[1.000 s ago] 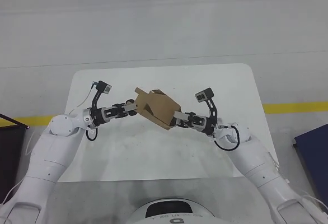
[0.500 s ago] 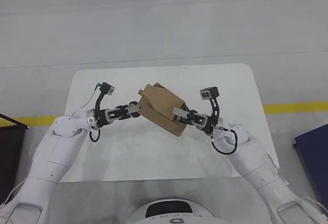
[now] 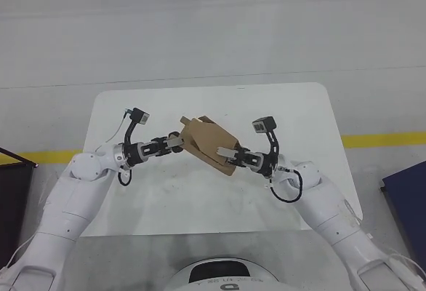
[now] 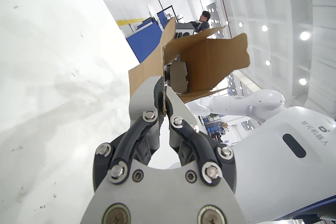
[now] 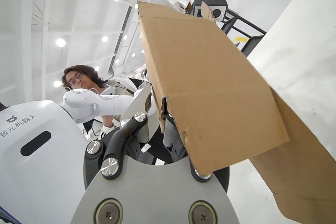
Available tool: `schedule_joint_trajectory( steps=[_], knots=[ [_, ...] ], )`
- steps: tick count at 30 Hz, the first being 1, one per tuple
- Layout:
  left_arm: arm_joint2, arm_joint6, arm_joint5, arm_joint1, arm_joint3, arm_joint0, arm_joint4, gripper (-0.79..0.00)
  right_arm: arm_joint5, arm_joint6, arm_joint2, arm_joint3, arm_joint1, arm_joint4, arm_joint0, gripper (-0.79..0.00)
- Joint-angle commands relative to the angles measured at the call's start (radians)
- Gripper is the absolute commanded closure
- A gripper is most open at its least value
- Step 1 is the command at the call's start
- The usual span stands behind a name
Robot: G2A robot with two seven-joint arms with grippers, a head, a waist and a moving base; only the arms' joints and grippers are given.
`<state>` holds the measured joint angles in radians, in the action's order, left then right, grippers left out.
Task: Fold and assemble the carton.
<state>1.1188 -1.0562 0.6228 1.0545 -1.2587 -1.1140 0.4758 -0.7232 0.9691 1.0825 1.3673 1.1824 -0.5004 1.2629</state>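
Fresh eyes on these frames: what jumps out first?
The half-open brown carton stands out, held up between the two arms over the middle of the white table. The left gripper is clamped on a cardboard edge at one end, and the right gripper grips the opposite end.

1 white table (image 3: 300, 109) with rounded corners stands on a pale grey floor (image 3: 198, 44). Its top is scuffed, with faint grey smudges across the middle and near part and a few small dark specks. 1 yellow line (image 3: 395, 138) on the floor shows left and right of the table.
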Motion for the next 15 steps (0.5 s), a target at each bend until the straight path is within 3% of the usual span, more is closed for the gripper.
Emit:
schedule_joint_trajectory(
  steps=[1,15],
  knots=[
    [0.003,0.027,-0.007,0.001,-0.001,-0.002,-0.001,-0.785,0.012,0.026,0.001,-0.001,-0.004,0.016,0.005,0.000],
    [0.104,0.116,0.003,-0.011,0.038,-0.049,0.052,-0.785,0.049,0.093,0.055,0.006,-0.021,-0.101,0.039,0.000]
  ],
)
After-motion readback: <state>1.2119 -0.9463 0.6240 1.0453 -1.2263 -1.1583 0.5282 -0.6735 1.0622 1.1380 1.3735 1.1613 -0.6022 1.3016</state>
